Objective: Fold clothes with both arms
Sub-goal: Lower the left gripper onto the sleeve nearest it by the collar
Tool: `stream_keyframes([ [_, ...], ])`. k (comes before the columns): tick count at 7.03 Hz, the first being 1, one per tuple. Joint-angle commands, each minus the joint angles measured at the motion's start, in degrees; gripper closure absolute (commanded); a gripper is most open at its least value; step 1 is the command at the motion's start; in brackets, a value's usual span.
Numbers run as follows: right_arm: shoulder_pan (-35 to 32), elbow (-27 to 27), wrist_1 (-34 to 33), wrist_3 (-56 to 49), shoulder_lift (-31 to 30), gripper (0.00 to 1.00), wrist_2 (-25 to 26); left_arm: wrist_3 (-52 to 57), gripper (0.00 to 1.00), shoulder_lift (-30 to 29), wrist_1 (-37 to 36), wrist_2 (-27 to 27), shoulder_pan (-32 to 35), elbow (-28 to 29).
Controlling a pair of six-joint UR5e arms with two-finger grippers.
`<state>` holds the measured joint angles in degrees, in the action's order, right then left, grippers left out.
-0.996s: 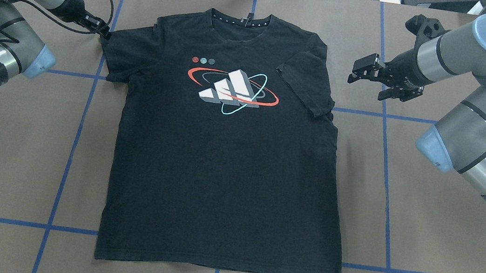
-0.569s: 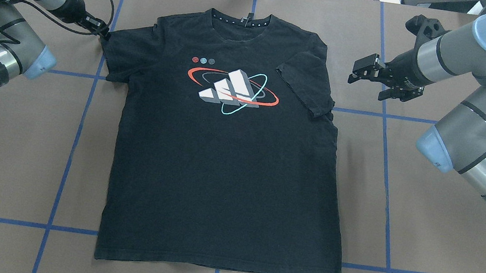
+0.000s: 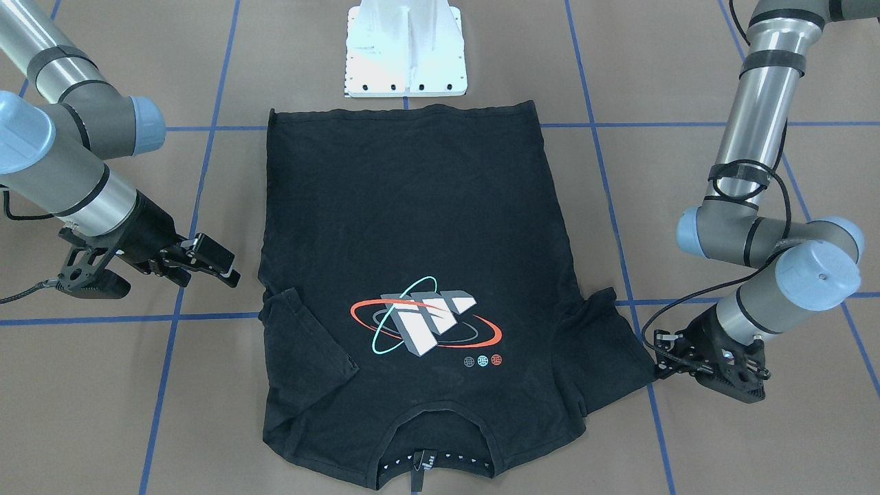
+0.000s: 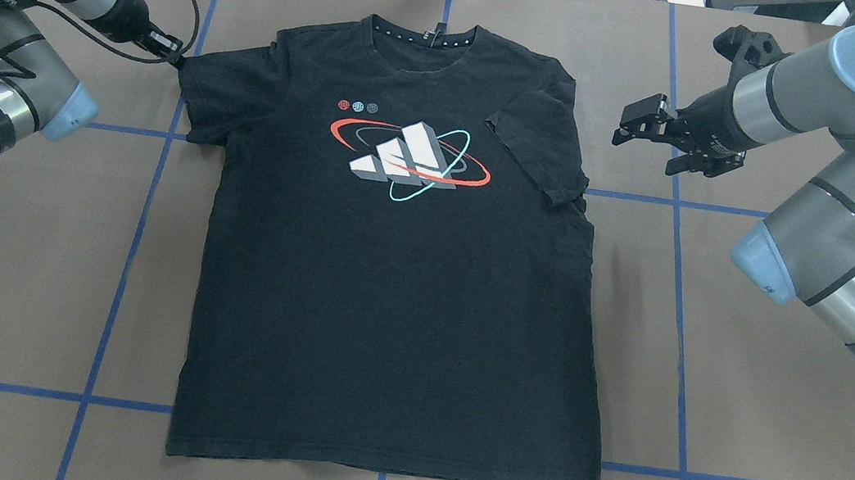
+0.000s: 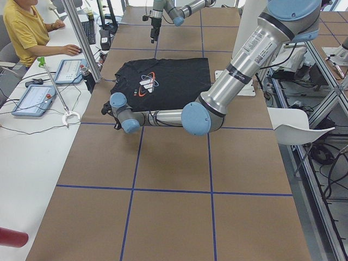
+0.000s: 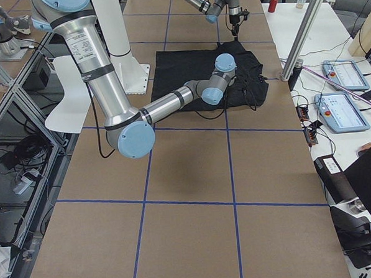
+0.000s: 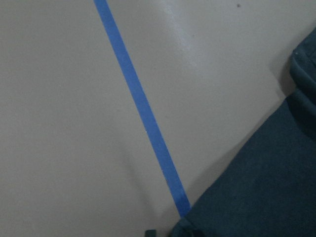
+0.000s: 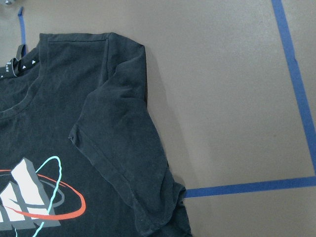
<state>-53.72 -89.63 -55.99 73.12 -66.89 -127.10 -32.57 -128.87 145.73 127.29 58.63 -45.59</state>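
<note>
Black T-shirt (image 4: 393, 310) lay flat on the brown table (image 4: 745, 397), print side up. Collar (image 4: 424, 33) pointed away from my base, and the hem was just beside the white pedestal (image 3: 405, 48). The orbit logo (image 4: 406, 150) in red, teal and grey-white sat on the chest, with three small dots just above it toward the collar.

My left tool (image 4: 174, 51) was low at the outer tip of the shirt's left sleeve (image 4: 203, 91). It was still closing on that sleeve edge, and the cloth was drawn to a point at the fingers. That sleeve was spread outward on the table. In my left wrist view I saw mostly bare table, one line of blue tape (image 7: 143, 113), and dark fabric running into the bottom edge, where a bit of fingertip showed.

My right tool (image 4: 649, 145) was released, jaws apart, holding nothing. It hung above the table near the shirt's right shoulder, not touching the cloth. The right sleeve (image 8: 123, 148) was folded inward over the chest, its cuff corner close to the logo. The right wrist view showed that folded sleeve and part of the collar with its dotted lining.

Blue tape made a grid across the table. A person (image 5: 24, 30) in a yellow top sat at a side desk by the table's far edge.
</note>
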Motion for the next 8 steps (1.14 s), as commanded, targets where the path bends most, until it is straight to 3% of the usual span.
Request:
stream_keyframes([
  [1, 0.0, 0.0, 0.0, 0.0, 0.1, 0.00, 0.0, 1.1, 1.00, 0.1, 0.2, 1.9, 0.6, -1.1],
  [2, 0.0, 0.0, 0.0, 0.1, 0.3, 0.00, 0.1, 1.2, 1.00, 2.2, 0.0, 7.0, 1.7, -6.0],
  [3, 0.1, 0.0, 0.0, 0.1, 0.4, 0.00, 0.0, 1.2, 1.00, 8.8, 0.2, 10.8, 2.2, -12.9],
  [5, 0.0, 0.0, 0.0, 0.1, 0.7, 0.00, 0.0, -3.1, 1.00, 14.4, -0.2, 11.1, 2.1, -24.1],
  [6, 0.1, 0.1, 0.0, 0.1, 0.7, 0.00, 0.0, -10.2, 1.00, 14.7, -0.4, 11.1, 1.5, -27.8],
  [8, 0.0, 0.2, 0.0, 0.0, 0.5, 0.00, 0.1, -18.2, 1.00, 7.1, -0.8, 10.4, -1.9, -25.7],
])
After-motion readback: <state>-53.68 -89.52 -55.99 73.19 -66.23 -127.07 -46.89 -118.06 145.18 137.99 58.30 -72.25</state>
